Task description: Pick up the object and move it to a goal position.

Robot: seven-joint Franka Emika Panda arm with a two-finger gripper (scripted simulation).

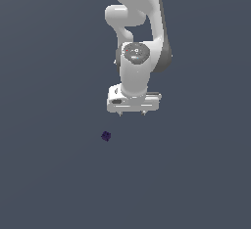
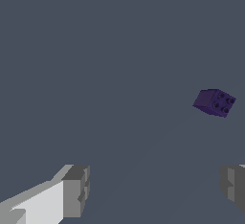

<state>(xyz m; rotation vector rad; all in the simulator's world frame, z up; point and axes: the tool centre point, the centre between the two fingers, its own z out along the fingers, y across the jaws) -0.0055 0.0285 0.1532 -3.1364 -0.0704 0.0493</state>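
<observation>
While gripper (image 1: 133, 111) gapes, object (image 1: 106, 136) lies apart.

My arm (image 1: 139, 37) looks like smooth white plastic with a soft gloss, and a grey, metal-like disc sits at one joint. My gripper (image 1: 132, 112) has the same white shell; its fingertips (image 2: 76, 189) carry matt grey pads with ridges. The object (image 2: 214, 102) is dark purple, matt, like plastic, with small round studs on one face. The ground (image 1: 49, 174) is flat, matt grey-blue, without texture.
</observation>
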